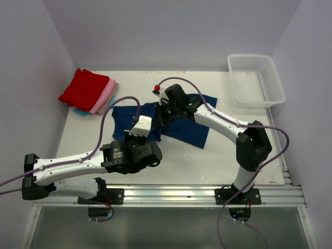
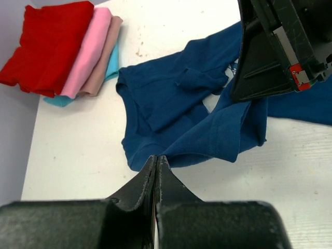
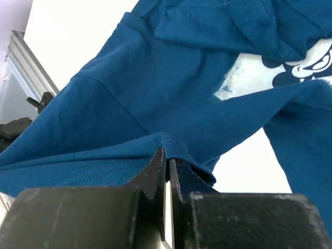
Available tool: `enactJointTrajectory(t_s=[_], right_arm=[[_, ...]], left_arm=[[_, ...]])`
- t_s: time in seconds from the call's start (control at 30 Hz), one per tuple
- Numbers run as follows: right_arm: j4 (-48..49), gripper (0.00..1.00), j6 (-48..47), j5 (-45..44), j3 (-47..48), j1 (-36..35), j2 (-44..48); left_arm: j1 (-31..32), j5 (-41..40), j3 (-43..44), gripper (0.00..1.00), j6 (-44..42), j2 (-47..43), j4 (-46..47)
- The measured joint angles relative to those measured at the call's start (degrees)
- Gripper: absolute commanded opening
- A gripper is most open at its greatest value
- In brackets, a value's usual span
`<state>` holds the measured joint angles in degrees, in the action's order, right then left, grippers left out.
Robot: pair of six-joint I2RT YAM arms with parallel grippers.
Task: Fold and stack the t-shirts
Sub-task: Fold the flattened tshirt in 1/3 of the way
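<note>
Nearest us, the left gripper (image 2: 156, 158) has its jaws pressed together right on the near edge of the navy t-shirt (image 1: 182, 130), and the cloth draws up to a point at the tips. From above that pinch is hidden under the wrist; only the left wrist camera shows it. The shirt lies rumpled mid-table (image 1: 207, 162), bunched in loose folds and not flat. Just beyond, the right gripper (image 3: 167, 154) is clamped on a ribbed hem, with blue cloth draped over its fingers. Only this close view shows the pale chest print (image 3: 243, 79), and even here it is partly folded under. From the left wrist the right arm (image 2: 275, 52) blocks the shirt's right side, and the print is just a pale sliver. Far left, the stack: red t-shirt (image 1: 83, 89) on top, pink t-shirt (image 1: 105, 95) beneath, then a tan layer (image 2: 101, 58) that is hard to pick out from above, and the teal t-shirt (image 2: 55, 100) peeking out at the bottom. Far right sits the white mesh basket (image 1: 256, 80).
</note>
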<state>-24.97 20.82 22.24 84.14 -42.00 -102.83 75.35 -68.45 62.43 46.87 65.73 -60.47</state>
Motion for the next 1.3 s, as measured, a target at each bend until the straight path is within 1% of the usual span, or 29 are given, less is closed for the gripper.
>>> enactJointTrajectory(t_s=[0.03,0.07,0.1,0.13,0.17,0.2,0.33,0.43,0.6,0.63,0.67,0.8,0.93,1.1,1.3], right_arm=[[0.24,0.00,0.15,0.13,-0.55,0.00,0.44],[0.61,0.05,0.28,0.33,-1.27,0.00,1.05],[0.74,0.21,0.57,0.55,-1.99,0.00,1.81],[0.92,0.42,0.79,0.83,-2.89,-0.07,2.75],[0.76,0.61,1.22,0.76,-3.74,-0.11,3.72],[0.52,0.99,1.29,0.81,-4.48,-0.24,4.68],[-0.83,0.99,0.83,-0.28,-7.89,-0.85,8.68],[-3.41,0.99,1.07,-6.67,-12.70,-1.44,13.86],[-6.80,0.99,1.95,-20.65,-19.91,-0.39,21.03],[-6.73,0.56,2.43,-23.10,-21.49,-0.09,21.68],[-6.60,0.01,2.58,-25.05,-23.23,0.33,22.05],[-5.77,0.00,5.92,-29.29,-30.56,3.13,22.01],[-5.40,0.00,8.76,-32.20,-33.79,6.75,20.31],[-2.73,0.00,9.55,-33.27,-34.56,10.62,15.93],[0.09,0.00,8.37,-32.96,-33.22,12.09,10.49]], left_arm=[[0.02,0.68,-0.02,0.00,0.63,-0.42,-0.35],[0.09,1.25,-0.09,0.00,1.01,-1.05,-0.48],[0.11,1.68,-0.20,0.00,1.18,-1.68,-0.46],[0.13,2.25,-0.55,0.00,1.42,-2.71,-0.28],[0.17,2.67,-0.96,0.00,1.46,-3.82,-0.35],[0.17,3.13,-1.49,0.00,1.46,-5.07,-0.33],[0.17,7.06,-3.45,0.00,1.27,-9.14,0.68],[0.17,10.19,-4.96,0.00,0.59,-10.62,2.21],[0.17,13.99,-7.63,0.00,0.52,-11.19,4.20],[0.17,14.34,-7.93,0.00,0.52,-11.15,4.37],[0.17,14.75,-8.26,0.00,0.55,-11.04,4.50],[0.17,15.67,-9.66,0.00,0.61,-10.78,5.64],[0.17,15.87,-10.84,0.00,0.76,-11.04,6.10],[0.17,15.96,-11.82,0.00,1.66,-12.33,6.14],[0.17,16.00,-13.00,0.00,2.27,-12.85,6.45]])
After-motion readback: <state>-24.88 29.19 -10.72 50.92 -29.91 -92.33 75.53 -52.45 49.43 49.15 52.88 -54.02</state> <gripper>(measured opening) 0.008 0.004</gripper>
